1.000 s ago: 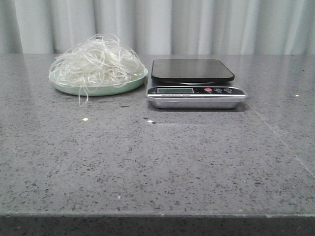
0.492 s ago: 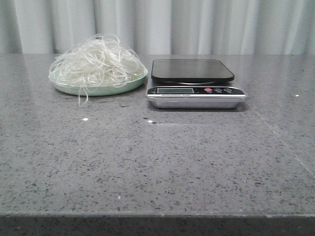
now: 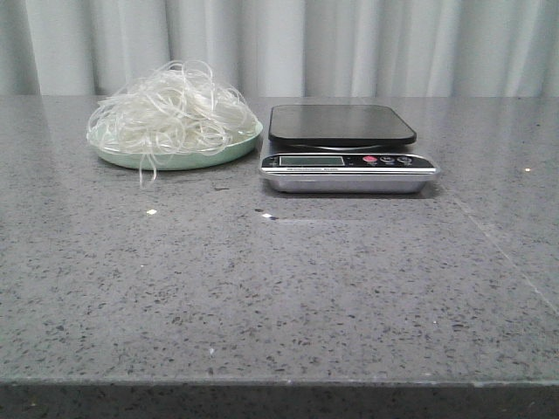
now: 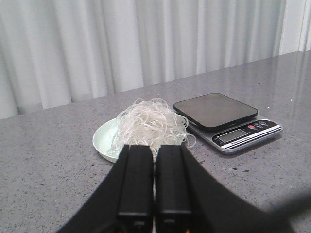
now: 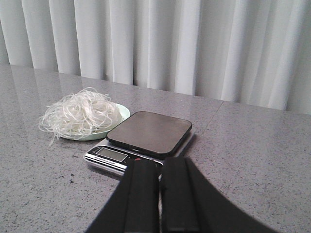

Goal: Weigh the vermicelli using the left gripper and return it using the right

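The vermicelli point(image 3: 173, 112) is a fluffy whitish tangle heaped on a pale mint-green plate point(image 3: 188, 160) at the back left of the table. It also shows in the left wrist view point(image 4: 150, 124) and the right wrist view point(image 5: 80, 112). A kitchen scale point(image 3: 345, 147) with a bare black platform stands just right of the plate. My left gripper point(image 4: 154, 148) is shut and empty, well short of the vermicelli. My right gripper point(image 5: 161, 165) is shut and empty, short of the scale point(image 5: 141, 141). Neither gripper shows in the front view.
The grey speckled tabletop point(image 3: 279, 288) stretches from the plate and scale to its front edge. A few small crumbs point(image 3: 151, 211) lie in front of the plate. A pale curtain point(image 3: 306, 44) hangs behind the table.
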Robot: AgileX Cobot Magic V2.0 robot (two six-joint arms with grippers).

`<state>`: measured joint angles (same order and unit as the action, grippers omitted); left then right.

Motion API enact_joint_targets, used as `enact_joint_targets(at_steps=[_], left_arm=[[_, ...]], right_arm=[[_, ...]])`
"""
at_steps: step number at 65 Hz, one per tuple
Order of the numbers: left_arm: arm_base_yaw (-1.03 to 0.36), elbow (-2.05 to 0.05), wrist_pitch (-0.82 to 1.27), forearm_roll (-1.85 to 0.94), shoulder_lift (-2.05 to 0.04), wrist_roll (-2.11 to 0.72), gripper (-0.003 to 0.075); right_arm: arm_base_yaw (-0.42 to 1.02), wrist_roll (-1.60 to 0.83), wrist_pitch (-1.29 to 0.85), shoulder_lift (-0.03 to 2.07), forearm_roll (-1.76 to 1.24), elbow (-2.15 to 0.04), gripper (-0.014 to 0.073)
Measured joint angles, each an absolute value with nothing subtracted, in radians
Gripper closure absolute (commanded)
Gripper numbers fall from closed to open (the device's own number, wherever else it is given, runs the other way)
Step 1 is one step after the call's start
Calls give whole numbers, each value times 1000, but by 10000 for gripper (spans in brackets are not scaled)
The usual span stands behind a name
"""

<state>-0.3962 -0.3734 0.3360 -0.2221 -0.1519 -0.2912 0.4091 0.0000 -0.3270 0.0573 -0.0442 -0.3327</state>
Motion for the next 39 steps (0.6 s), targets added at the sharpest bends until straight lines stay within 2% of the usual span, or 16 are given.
enact_joint_targets(at_steps=[25, 39], left_arm=[[-373, -317, 311, -215, -149, -291, 586], [-212, -184, 249, -181, -97, -250, 586]], right_arm=[[409, 0, -329, 57, -44, -333, 403], [409, 0, -329, 57, -44, -333, 403]])
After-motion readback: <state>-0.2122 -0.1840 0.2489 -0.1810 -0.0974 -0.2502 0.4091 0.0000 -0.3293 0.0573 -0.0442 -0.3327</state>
